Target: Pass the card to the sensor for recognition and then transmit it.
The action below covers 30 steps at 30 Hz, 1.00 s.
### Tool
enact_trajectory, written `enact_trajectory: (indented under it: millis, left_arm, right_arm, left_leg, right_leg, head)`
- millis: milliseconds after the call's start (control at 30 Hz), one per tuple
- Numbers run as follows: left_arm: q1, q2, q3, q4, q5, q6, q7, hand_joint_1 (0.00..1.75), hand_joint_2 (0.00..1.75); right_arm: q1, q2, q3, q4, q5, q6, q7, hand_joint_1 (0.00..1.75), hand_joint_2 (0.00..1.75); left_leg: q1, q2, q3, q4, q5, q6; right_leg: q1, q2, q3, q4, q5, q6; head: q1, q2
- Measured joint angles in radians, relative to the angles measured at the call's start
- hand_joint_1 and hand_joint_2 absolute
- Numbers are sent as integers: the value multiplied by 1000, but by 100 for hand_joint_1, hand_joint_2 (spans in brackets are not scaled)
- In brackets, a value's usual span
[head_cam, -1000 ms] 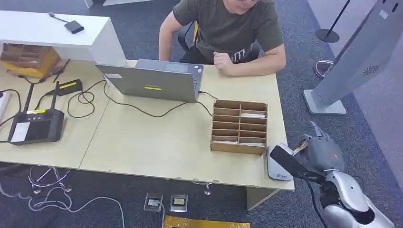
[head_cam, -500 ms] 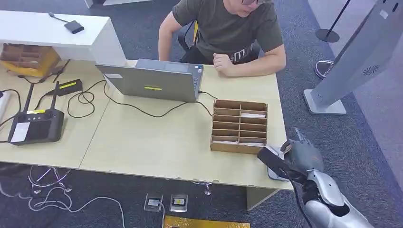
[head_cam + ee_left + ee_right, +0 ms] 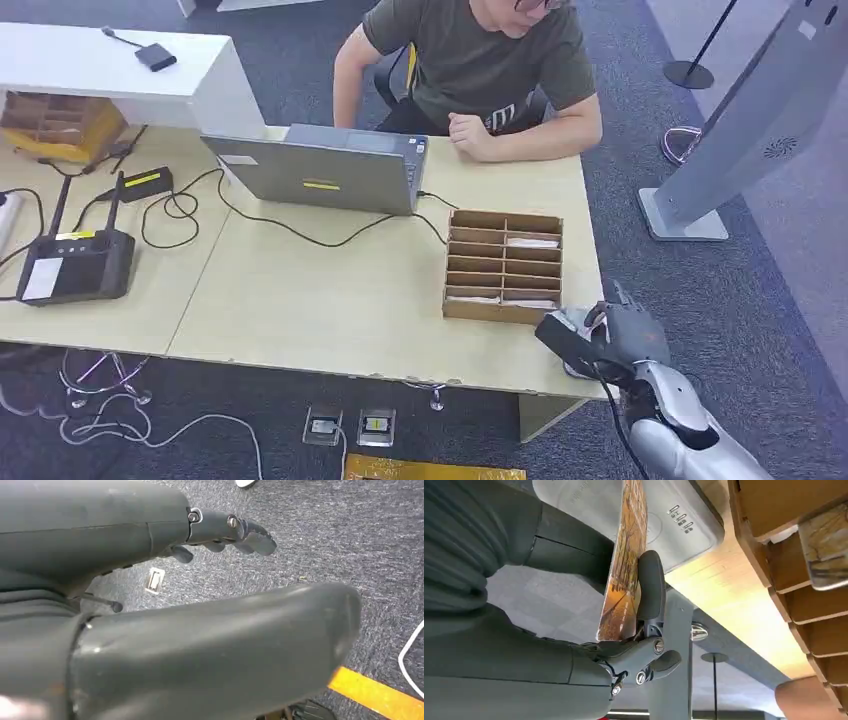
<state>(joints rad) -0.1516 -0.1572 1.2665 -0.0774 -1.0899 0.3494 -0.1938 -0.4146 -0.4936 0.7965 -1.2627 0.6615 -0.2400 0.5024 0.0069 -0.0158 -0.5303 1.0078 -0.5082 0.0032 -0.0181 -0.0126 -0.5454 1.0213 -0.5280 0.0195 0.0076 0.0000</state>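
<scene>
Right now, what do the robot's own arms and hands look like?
The right arm is glossy silver with a black joint band and a thin black cable alongside. The right hand is matte grey with a ribbed cover, a thick thumb and darker fingers with visible screws. The left hand looks the same grey.

Head view high over table, right wrist close under hand

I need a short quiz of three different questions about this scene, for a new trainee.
1. True or false: the right hand holds a card.
2. The card is nearest to: A) the laptop B) the grey sensor C) the router.
3. Fill in: the left hand hangs over the ____.

Key: 1 true; 2 B; 3 carpet.
</scene>
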Motion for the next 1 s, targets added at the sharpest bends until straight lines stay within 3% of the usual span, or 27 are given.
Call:
enact_trajectory:
  millis: [400,633,833,1000]
  left_arm:
    - [0,0,0,0,-9,19,11,0,0]
    - [0,0,0,0,-34,0,7,0,0]
    - [1,1,0,0,-58,-25,-6,0,0]
    - [2,4,0,0,-70,-34,-17,0,0]
  right_arm:
    - [-17,8,6,24,-16,4,9,175,175]
    - [-6,8,0,20,-29,-39,11,175,175]
    - [-9,-3,-21,-60,55,-26,45,175,175]
    - [-55,-24,-38,-163,123,36,86,175,175]
  left_leg:
    - [0,0,0,0,0,0]
    - [0,0,1,0,0,0]
    - [0,1,1,0,0,0]
    - [0,1,1,0,0,0]
  right_leg:
    - [0,0,0,0,0,0]
    - [0,0,0,0,0,0]
    - [0,1,0,0,0,0]
    - [0,2,0,0,0,0]
  head:
    - [0,0]
    - [0,0]
    - [0,0]
    - [0,0]
